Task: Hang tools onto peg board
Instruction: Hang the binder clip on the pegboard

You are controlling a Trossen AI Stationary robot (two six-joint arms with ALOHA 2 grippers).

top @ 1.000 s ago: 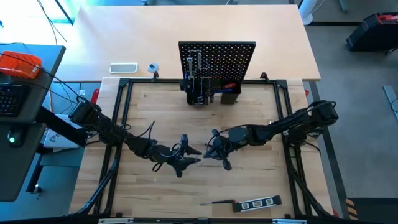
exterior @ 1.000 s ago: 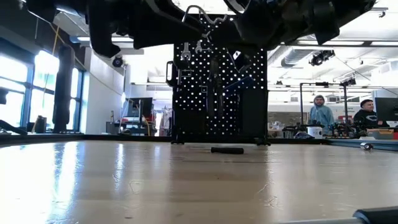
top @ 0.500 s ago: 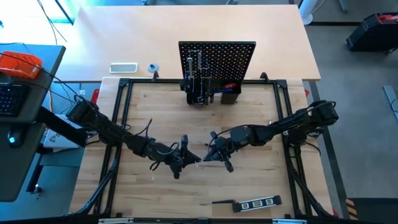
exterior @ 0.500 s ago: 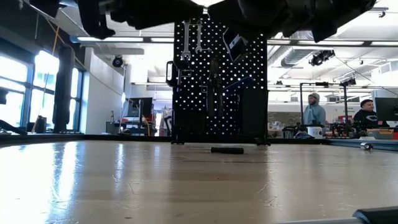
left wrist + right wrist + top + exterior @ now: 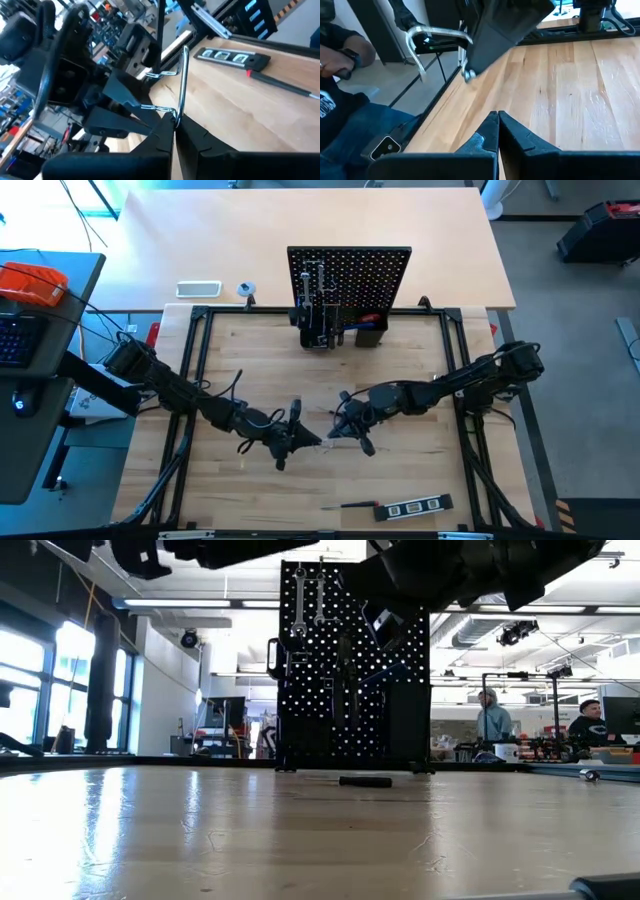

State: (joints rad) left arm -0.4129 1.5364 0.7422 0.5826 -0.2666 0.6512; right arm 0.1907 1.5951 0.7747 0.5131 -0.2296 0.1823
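Tools first: two silver wrenches (image 5: 318, 280) hang on the peg board (image 5: 350, 280), which stands upright at the far edge of the table (image 5: 400, 470). Black holder boxes (image 5: 345, 330) sit at its foot. In the low view the wrenches show near the board's top left.

Near the front edge of the table lies the black level (image 5: 420, 506). A thin screwdriver (image 5: 350, 505) lies just beside it, end to end. Both are well apart from the arms.

Left end effector (image 5: 293, 438): hangs over the middle of the table, pointing toward the other arm. My left wrist view shows its fingers (image 5: 155, 135) closed tight on one end of a bent silver rod (image 5: 183, 80). The rod rises from the fingertips, then bends back toward the right arm's dark body.

Right end effector (image 5: 345, 430): just beside the left one, facing it. Its fingers (image 5: 485, 135) are pressed together, with nothing between them in its own wrist view. From there I see the rod's curved end jutting out of the left arm's tip. I cannot tell whether the right arm touches the rod.

A small dark object (image 5: 365, 781) lies on the table in front of the board; too small to identify.

Two people (image 5: 490, 715) stand in the room behind. A seated person (image 5: 350, 100) shows beside the table.
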